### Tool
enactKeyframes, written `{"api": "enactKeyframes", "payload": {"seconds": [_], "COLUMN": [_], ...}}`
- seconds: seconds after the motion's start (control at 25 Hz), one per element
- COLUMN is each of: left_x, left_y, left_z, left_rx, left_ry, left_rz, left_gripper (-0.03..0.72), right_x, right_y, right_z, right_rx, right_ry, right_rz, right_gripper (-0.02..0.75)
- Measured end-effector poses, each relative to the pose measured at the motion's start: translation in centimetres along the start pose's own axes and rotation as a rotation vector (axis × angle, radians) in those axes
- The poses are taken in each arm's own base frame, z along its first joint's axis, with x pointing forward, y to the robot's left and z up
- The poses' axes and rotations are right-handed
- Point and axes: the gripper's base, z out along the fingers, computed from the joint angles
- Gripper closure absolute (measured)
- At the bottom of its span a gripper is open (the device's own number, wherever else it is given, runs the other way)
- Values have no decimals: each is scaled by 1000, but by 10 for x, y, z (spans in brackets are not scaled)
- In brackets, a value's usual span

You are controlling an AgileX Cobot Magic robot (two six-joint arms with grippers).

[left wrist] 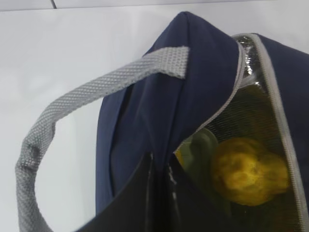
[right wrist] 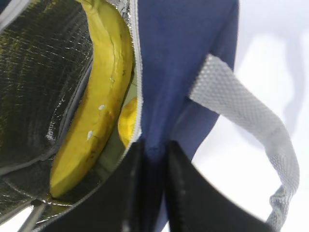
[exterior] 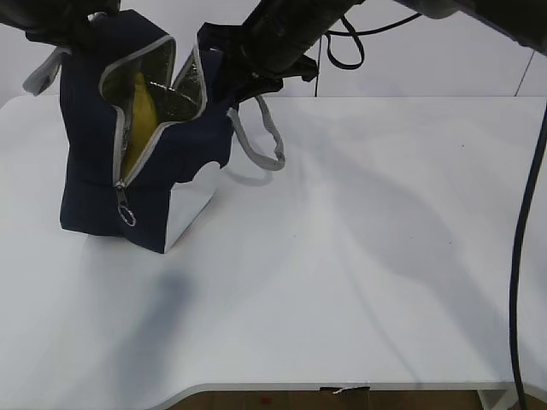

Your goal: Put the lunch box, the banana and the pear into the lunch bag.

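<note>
The lunch bag (exterior: 141, 162) stands on the white table (exterior: 359, 256), toward its far left part, with its mouth unzipped and spread wide so the silvery lining shows. The zipper's ring pull (exterior: 126, 213) hangs low on the bag's front edge, and a white panel faces the near right. Inside the bag, the banana (right wrist: 96, 101) stands on end against the lining just behind the zipper edge. The pear (left wrist: 248, 169) lies deeper in the bag, beside a pale green piece that may be the lunch box lid (left wrist: 200, 150); I cannot tell for certain. The left gripper (left wrist: 159, 193) is clamped on the navy fabric at the bag's left rim, next to one grey handle (left wrist: 72, 104). The right gripper (right wrist: 152, 193) pinches the fabric of the bag's right rim, just outside the zipper edge, with the other grey handle (right wrist: 251, 121) hanging beside it.
</note>
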Motion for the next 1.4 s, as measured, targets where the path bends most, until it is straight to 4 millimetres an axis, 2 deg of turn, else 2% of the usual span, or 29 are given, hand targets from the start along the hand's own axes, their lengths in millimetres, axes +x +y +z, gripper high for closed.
{"api": "enactKeyframes", "payload": {"seconds": [0.12, 0.2, 0.36, 0.6, 0.8, 1.08, 1.4], "left_x": [0, 0, 3, 8, 14, 19, 24], "left_y": [-2, -4, -18, -48, -69, -99, -112], "left_z": [0, 0, -1, -8, -11, -15, -18], "left_rx": [19, 39, 81, 154, 213, 303, 355], "left_ry": [0, 2, 6, 12, 25, 3, 16], "left_rz": [-20, -36, -11, 25, 30, 56, 37], "left_gripper": [694, 694, 694, 694, 694, 694, 694], "right_x": [0, 0, -2, -9, -12, -16, 5], "right_y": [0, 1, 7, 17, 13, 17, 9], "right_z": [0, -1, -11, -38, -48, -72, -84], "right_rx": [0, -1, -10, 17, 108, 179, 269], "right_ry": [2, 8, 32, 51, 38, 9, 105], "right_rz": [-27, -49, -117, -192, -223, -245, -253], "right_gripper": [701, 726, 729, 729, 729, 729, 729]}}
